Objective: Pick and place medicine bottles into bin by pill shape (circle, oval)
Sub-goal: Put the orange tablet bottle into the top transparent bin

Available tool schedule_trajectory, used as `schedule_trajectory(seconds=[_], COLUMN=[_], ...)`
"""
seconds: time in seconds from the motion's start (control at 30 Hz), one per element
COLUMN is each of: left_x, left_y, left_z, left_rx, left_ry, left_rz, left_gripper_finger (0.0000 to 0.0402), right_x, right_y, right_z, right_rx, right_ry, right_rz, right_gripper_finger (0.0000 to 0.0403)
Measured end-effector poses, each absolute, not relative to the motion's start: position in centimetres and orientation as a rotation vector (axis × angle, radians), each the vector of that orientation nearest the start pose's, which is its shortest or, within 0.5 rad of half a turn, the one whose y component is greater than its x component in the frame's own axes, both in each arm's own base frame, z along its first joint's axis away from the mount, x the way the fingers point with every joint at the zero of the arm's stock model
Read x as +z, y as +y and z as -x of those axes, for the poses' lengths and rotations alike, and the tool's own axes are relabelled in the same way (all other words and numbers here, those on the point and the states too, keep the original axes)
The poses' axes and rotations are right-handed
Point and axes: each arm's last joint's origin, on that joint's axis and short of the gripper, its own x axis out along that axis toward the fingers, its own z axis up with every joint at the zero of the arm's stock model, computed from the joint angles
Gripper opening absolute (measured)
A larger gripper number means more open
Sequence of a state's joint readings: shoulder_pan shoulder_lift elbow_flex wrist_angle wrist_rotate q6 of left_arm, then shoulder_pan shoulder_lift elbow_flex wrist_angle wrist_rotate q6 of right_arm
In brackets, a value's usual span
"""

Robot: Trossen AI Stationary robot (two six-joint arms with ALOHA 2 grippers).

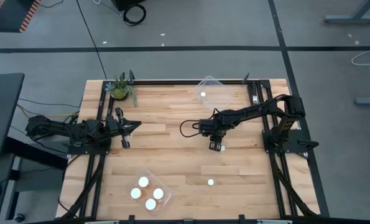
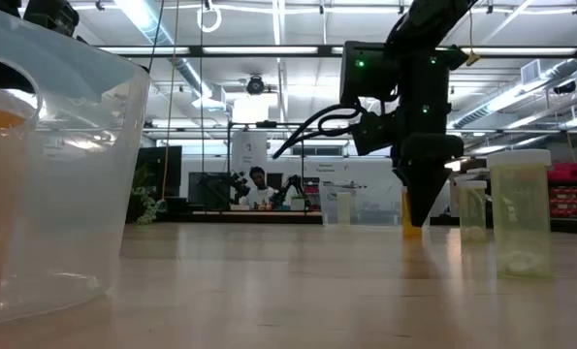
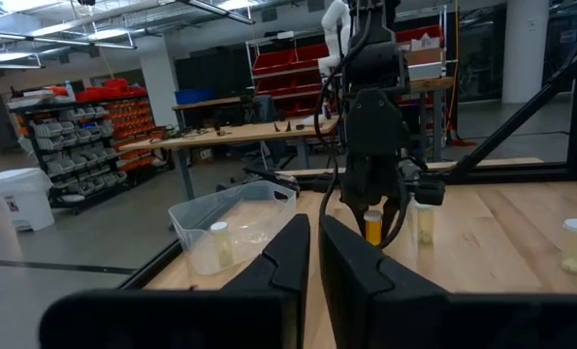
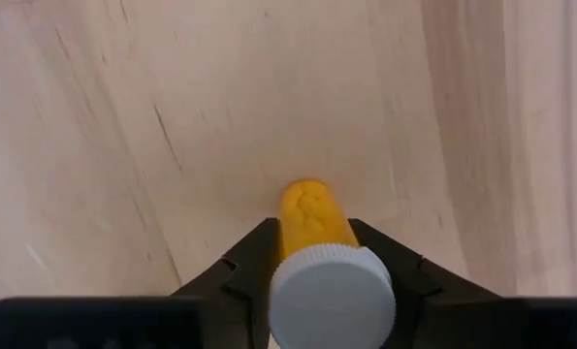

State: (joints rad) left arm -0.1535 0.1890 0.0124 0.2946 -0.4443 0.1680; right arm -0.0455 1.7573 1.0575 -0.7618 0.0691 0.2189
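Right gripper (image 4: 312,254): pinches a medicine bottle (image 4: 317,247) between both fingers, just under its white cap; it hangs near the middle of the desk (image 1: 172,155), toward the right.
Held bottle: orange-amber body, pointing down at the wood; from the low view its base seems at or just above the desk, and I cannot tell which.
Left gripper (image 1: 124,129): waits at the left edge of the desk, fingers drawn narrow with only a slim gap and nothing between them.
Near bin (image 1: 163,185): clear plastic, at the front of the desk, with four white-capped bottles (image 1: 143,182) inside.
Far bin (image 1: 217,92): clear, at the back edge, with one white cap (image 1: 203,94) showing inside.
Loose bottle (image 1: 211,182): stands alone on the desk, in front of the right gripper.
Plant (image 1: 120,88): small green pot at the back left corner.
Writing: no label or brand can be read on any bottle or bin.
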Motion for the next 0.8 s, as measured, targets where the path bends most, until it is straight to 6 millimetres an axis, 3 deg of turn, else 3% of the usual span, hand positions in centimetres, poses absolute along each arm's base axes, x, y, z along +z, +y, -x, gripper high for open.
schedule_trajectory(seconds=[0.33,0.8], left_x=[18.0,18.0], left_y=[-0.4,-0.4], left_z=[-10.6,-10.6], left_rx=[0.299,0.299], left_ry=[-0.088,-0.088], left_rz=[-0.132,-0.132], left_gripper_finger=[0.0023,0.0031], right_x=[17.8,20.0], right_y=[-2.2,-5.0], right_z=[-31.8,-32.5], right_rx=[-0.237,-0.258], right_ry=[1.408,1.384], right_rz=[-0.127,-0.119], right_gripper_finger=[0.0127,0.0127])
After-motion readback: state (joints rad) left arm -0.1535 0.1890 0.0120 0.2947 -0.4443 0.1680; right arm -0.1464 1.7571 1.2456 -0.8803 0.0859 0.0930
